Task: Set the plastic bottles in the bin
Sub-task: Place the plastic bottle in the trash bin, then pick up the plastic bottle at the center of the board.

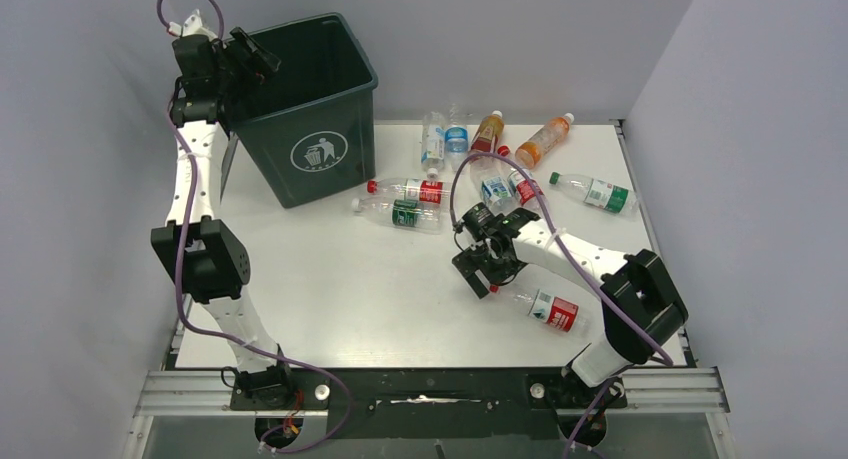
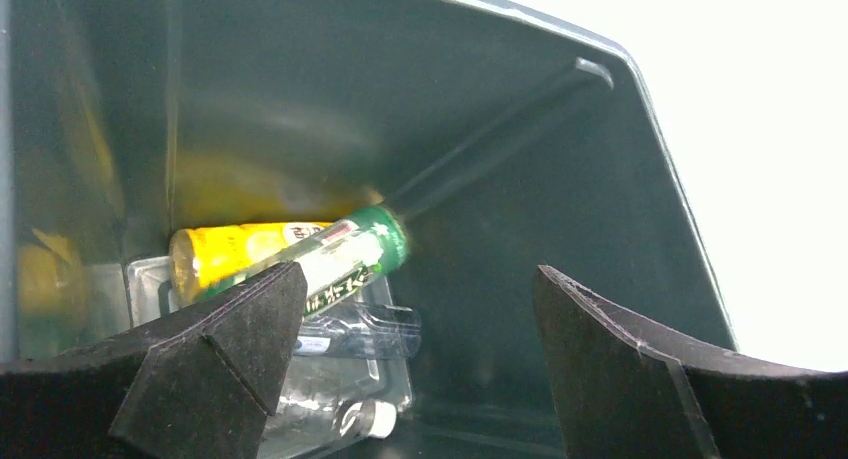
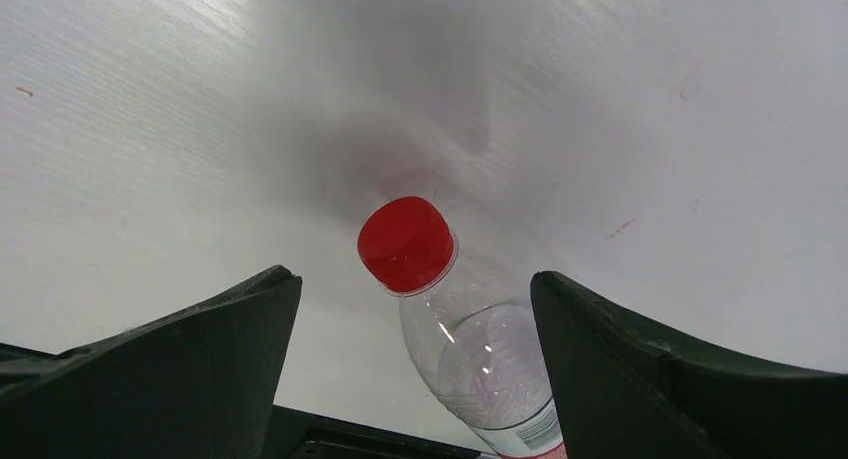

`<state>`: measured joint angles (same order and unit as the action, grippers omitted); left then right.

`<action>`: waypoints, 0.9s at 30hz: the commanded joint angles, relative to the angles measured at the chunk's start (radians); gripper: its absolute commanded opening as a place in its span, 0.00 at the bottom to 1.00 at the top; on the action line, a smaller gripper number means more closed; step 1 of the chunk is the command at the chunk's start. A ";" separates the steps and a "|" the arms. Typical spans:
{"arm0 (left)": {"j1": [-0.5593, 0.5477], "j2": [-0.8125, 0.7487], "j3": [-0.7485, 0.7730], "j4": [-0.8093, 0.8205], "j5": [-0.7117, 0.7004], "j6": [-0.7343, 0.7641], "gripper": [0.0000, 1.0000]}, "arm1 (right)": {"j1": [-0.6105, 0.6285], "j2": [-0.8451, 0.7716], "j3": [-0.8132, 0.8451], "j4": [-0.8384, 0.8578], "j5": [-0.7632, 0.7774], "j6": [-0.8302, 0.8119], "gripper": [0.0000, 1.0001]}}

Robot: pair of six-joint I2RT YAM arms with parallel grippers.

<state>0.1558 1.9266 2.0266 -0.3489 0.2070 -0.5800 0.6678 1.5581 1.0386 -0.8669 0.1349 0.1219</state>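
Left gripper [image 1: 250, 54] over the bin [image 1: 300, 129], jaws wide, empty; green-label bottle [image 2: 350, 259] lies inside the bin. Right gripper [image 1: 488, 274], well right of the bin, jaws wide astride a red-capped bottle [image 3: 470, 359] on the table [image 1: 330, 299]. Risk: closing near the tapered neck squirts it out.

Red-capped bottle [image 3: 470, 349] cut off below; green-labelled bottle [image 2: 350, 257] partly behind fingers [image 2: 230, 349].

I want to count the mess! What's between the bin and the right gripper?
Between the bin and the right gripper lie a red-label bottle and a green-label bottle, seen in the top view.
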 commanded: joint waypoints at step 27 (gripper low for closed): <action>-0.012 -0.466 -0.345 -0.024 -0.054 0.039 0.86 | -0.003 0.095 -0.007 0.052 0.035 0.007 0.52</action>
<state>0.1467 1.4967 1.6821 -0.3904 0.1593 -0.5602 0.6689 1.6428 1.0256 -0.8272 0.1333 0.1238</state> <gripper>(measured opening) 0.854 0.548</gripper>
